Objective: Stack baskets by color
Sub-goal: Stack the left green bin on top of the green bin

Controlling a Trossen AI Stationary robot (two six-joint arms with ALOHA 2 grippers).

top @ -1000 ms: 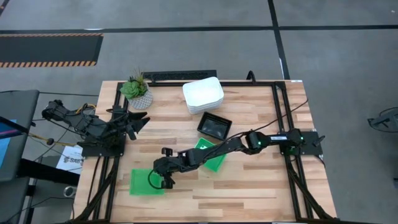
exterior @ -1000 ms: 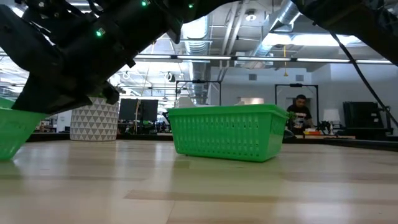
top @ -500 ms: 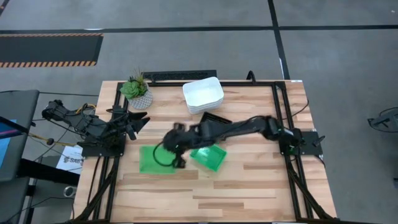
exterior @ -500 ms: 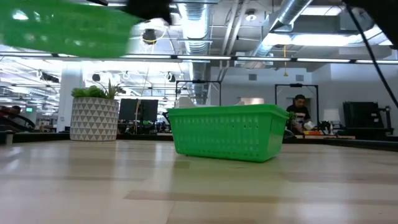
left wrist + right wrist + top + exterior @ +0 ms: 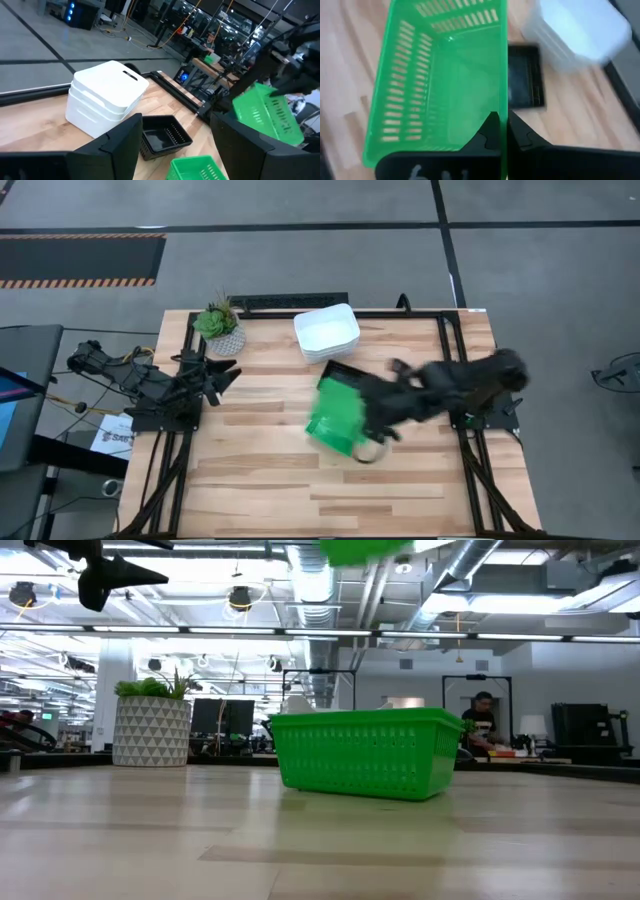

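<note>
The right end effector (image 5: 499, 131) is pinched shut on the rim of a green basket (image 5: 335, 418), carrying it clear of the desk (image 5: 400, 480) above another green basket (image 5: 362, 752), presumably to nest the two. Beyond sit the black basket (image 5: 162, 136) and white stack (image 5: 327, 332); the left end effector (image 5: 222, 373) waits open by its base, and no writing is legible
</note>
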